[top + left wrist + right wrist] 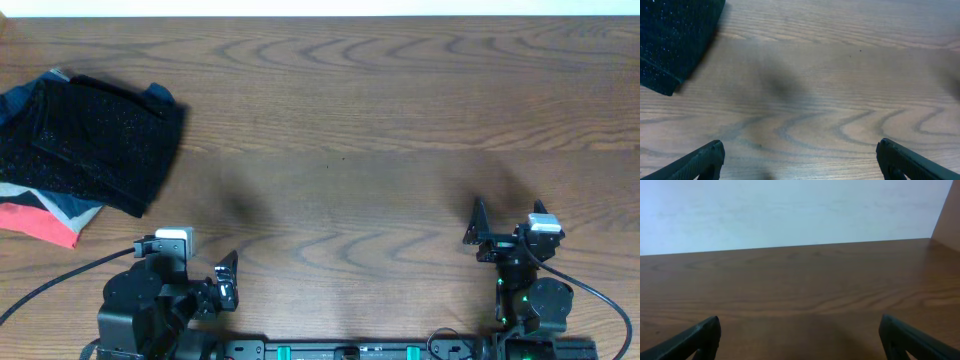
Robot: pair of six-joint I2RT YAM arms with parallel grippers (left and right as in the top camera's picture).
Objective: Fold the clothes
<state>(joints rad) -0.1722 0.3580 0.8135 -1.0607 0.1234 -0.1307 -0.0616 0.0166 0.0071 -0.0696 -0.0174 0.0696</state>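
A pile of clothes lies at the table's far left. On top is a folded black speckled garment [95,140]; its corner also shows in the left wrist view [675,35]. Under it lie a grey-blue garment [65,208] and a red one [40,222]. My left gripper [228,278] sits open and empty near the front edge, right of and below the pile; its fingertips frame bare wood [800,155]. My right gripper [478,232] is open and empty at the front right, over bare wood [800,332].
The wooden table [380,120] spreads wide between the pile and the right arm. A white wall [790,210] stands behind its far edge. Black cables run from both wrist cameras toward the front corners.
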